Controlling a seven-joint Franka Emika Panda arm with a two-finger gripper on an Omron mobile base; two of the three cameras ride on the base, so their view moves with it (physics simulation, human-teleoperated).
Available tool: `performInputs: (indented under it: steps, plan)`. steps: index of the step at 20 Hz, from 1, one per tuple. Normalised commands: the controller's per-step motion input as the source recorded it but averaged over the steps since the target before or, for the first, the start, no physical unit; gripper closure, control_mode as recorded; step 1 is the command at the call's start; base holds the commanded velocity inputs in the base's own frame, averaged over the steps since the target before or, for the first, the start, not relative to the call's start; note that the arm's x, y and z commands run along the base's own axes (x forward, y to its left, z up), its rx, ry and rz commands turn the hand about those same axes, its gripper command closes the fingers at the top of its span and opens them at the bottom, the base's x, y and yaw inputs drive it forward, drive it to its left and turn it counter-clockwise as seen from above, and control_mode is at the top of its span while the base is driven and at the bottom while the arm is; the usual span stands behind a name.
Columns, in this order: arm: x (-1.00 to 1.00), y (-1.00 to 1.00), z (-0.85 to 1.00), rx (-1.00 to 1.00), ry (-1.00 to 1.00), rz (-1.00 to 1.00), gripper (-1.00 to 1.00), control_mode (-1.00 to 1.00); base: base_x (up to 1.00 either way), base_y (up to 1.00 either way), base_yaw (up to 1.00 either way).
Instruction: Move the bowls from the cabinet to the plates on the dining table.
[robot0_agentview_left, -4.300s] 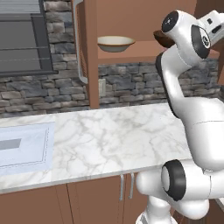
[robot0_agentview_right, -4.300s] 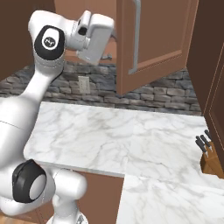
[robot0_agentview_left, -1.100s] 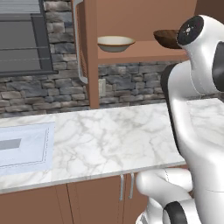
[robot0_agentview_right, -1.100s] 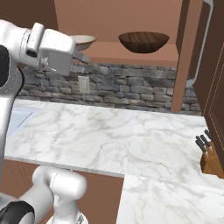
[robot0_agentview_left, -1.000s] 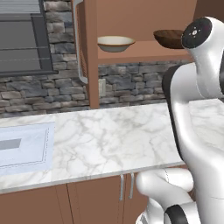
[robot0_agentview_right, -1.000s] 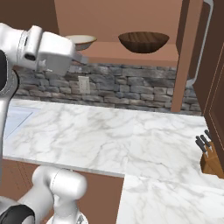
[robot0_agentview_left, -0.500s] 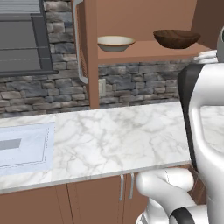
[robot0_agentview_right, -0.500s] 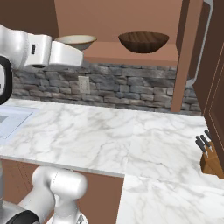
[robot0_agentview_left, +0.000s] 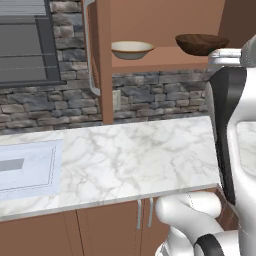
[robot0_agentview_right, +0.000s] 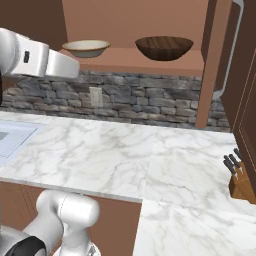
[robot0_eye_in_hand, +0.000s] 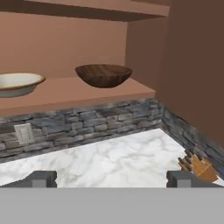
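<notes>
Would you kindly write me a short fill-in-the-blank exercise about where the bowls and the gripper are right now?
1. Both bowls sit on the cabinet ____.
2. In the hand view, the dark brown bowl is to the ____ of the cream bowl.
3. The gripper jaws are ____, holding nothing.
4. The knife block stands on the marble ____.

Missing words: shelf; right; open; counter

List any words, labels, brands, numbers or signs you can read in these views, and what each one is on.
None: no readable text in these views.
Cream bowl, wooden bowl, cabinet shelf: no markings.
Wall outlet, knife block, marble counter: blank.
Small dark mark on the robot arm: too small to read.
</notes>
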Motion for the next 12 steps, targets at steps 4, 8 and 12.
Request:
performInputs:
  steps: [4, 8, 12]
  plan:
    - [0.33, 0.23, 0.02, 0.25, -0.09, 0.15, -1.00, -1.00, 0.00, 0.00, 0.00]
    - [0.27, 0.20, 0.00, 0.28, -0.06, 0.13, -1.00, -1.00, 0.00, 0.00, 0.00]
    - [0.33, 0.31, 0.00, 0.23, -0.02, 0.11, -1.00, -1.00, 0.00, 0.00, 0.00]
